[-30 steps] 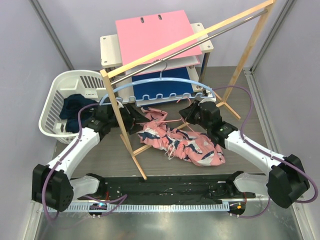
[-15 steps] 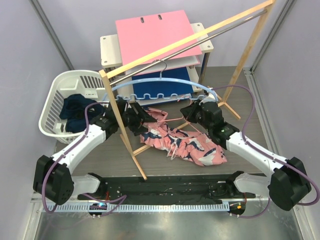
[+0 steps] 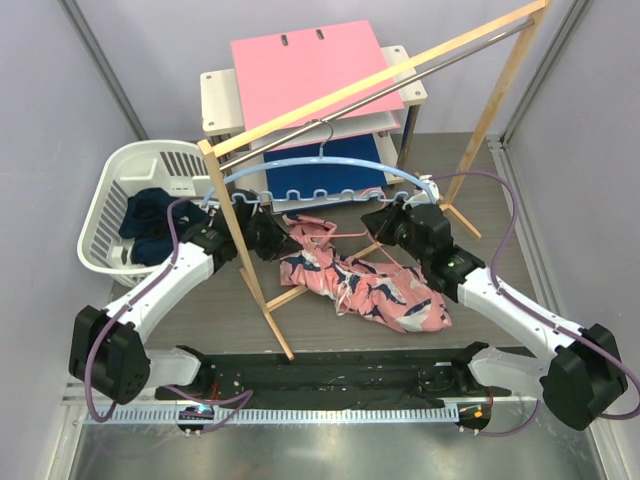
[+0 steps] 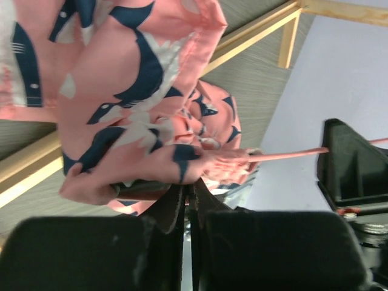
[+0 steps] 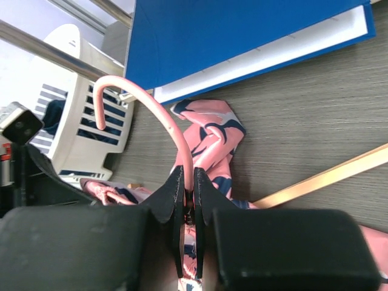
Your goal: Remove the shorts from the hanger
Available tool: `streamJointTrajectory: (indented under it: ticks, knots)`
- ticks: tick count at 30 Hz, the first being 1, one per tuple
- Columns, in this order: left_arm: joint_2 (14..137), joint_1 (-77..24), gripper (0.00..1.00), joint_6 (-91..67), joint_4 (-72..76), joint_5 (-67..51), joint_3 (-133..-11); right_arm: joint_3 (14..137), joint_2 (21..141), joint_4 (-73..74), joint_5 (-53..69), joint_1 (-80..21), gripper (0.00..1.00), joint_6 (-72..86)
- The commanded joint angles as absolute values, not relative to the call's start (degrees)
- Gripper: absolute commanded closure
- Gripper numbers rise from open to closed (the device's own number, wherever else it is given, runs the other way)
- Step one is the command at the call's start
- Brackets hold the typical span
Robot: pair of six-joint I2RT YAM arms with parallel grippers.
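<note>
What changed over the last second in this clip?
The left gripper reached in toward the pink shorts and closed on their cloth. The right gripper stayed clamped on the pink hanger; the navy shorts still lie in the basket.

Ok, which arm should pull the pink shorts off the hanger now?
Left, probably. The left gripper is shut on the pink shorts, while the right gripper pinches the hanger hook, holding it.

No legible text or labels
</note>
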State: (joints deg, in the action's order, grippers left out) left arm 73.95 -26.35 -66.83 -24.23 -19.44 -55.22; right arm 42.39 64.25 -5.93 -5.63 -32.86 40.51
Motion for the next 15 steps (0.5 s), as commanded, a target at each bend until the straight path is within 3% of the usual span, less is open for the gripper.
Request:
streamJointTrajectory:
  ticks: [1,15]
  knots:
    - [71.1,-26.6,1.0,-64.0,-28.3,-15.1,-57.0,42.3,60.8,-9.0,-6.2,-32.9,0.99,42.4]
    - [63.3,-21.5,1.0,-63.2,-35.9,-6.9,-57.0,36.8,51.7,-4.4,-6.8,-32.4,0.99,40.6]
